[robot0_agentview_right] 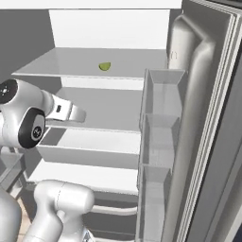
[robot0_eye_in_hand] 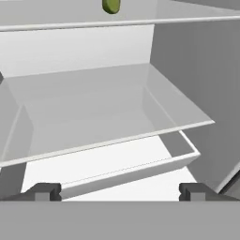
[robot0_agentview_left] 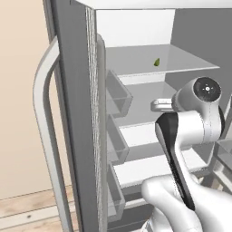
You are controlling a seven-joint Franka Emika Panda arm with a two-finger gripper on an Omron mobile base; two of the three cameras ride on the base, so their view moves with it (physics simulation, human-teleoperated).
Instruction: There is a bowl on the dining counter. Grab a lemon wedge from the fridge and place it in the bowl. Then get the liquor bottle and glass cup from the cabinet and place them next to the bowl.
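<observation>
The fridge (robot0_agentview_left: 72, 90) stands open with both doors swung wide. A small green-yellow lemon wedge (robot0_agentview_left: 157, 62) (robot0_agentview_right: 104, 66) lies on the upper white-grey shelf (robot0_agentview_right: 71, 66), toward its front. My gripper (robot0_eye_in_hand: 119, 192) is open, its fingertips (robot0_eye_in_hand: 44, 191) far apart with nothing between them. It reaches into the fridge at the height of the middle shelf (robot0_eye_in_hand: 93, 108), below the wedge. In the hand view the lemon wedge (robot0_eye_in_hand: 111, 5) sits at the top edge. The bowl, dining counter, liquor bottle, glass cup and cabinet are out of view.
The left door has a long pale curved handle (robot0_agentview_left: 43, 113) and clear bins (robot0_agentview_left: 118, 95) on its inside. Stacked bins (robot0_agentview_right: 158, 137) line the right door, close to the shelves. A lower shelf and a drawer front (robot0_eye_in_hand: 131, 171) lie beneath my hand.
</observation>
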